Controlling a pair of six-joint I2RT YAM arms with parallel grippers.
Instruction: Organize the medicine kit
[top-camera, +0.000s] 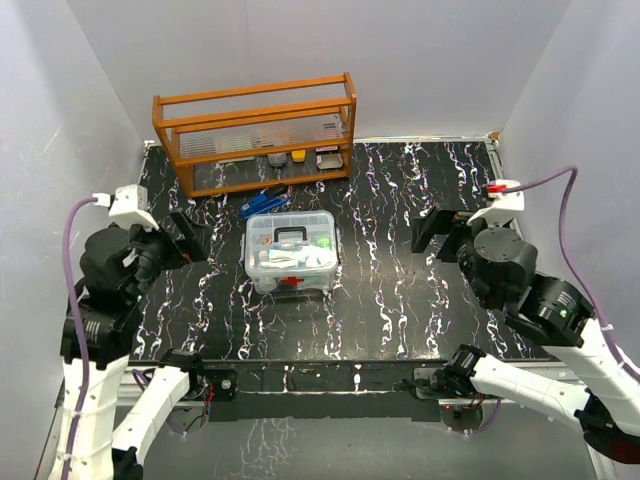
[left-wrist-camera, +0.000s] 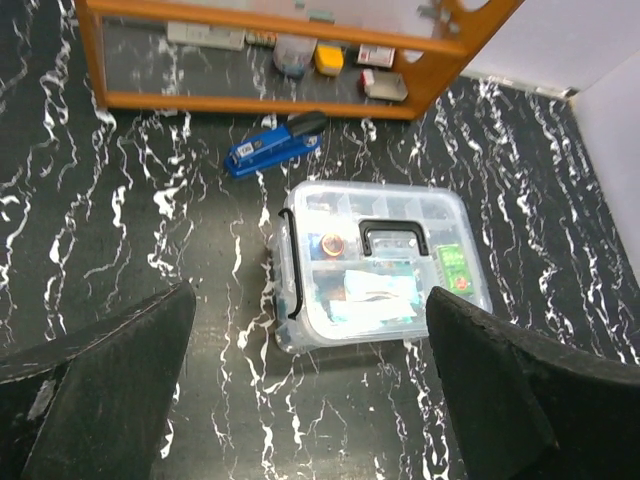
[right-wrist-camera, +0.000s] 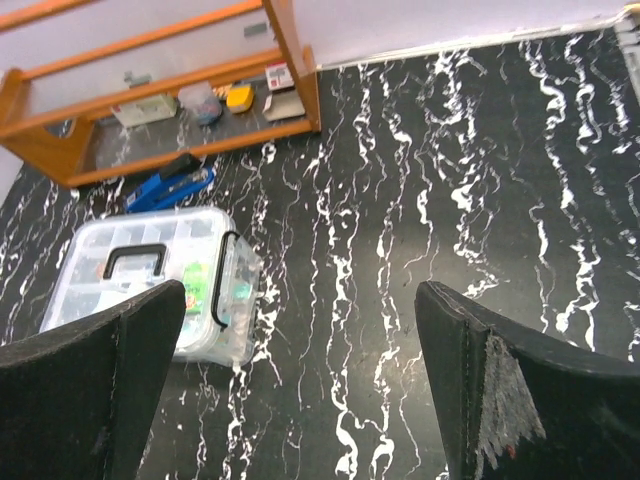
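Kit: the kit (top-camera: 291, 253) is a clear plastic box. It sits flat in the middle of the tabletop (top-camera: 400, 300), between the two arms.
Lid: the lid is on. It has a dark handle (top-camera: 291, 236) on top. A red cross (top-camera: 289, 282) is on the front side, facing the arms.
Inside: small things lie in little boxes under the lid. I cannot tell what each one is.
Near it: a blue stapler (top-camera: 263, 203) lies just behind the kit. An orange rack (top-camera: 255, 130) stands farther back.
Left claw: the left claw (top-camera: 190, 240) is wide open and holds nothing. It is off to the left of the kit, not touching it.
Right claw: the right claw (top-camera: 432, 232) is wide open and holds nothing too. It is well off to the right of the kit.
How it feels: I think the box is hard and stiff and will not bend. The plastic looks smooth, so it may slip. It is likely light, and the things inside may slide if it tips.
Where to hold: the handle looks best for lifting. To open it, one claw could hold a side wall while the other flips a side latch.
Be careful: a hard squeeze could crack the thin plastic or push the box away.
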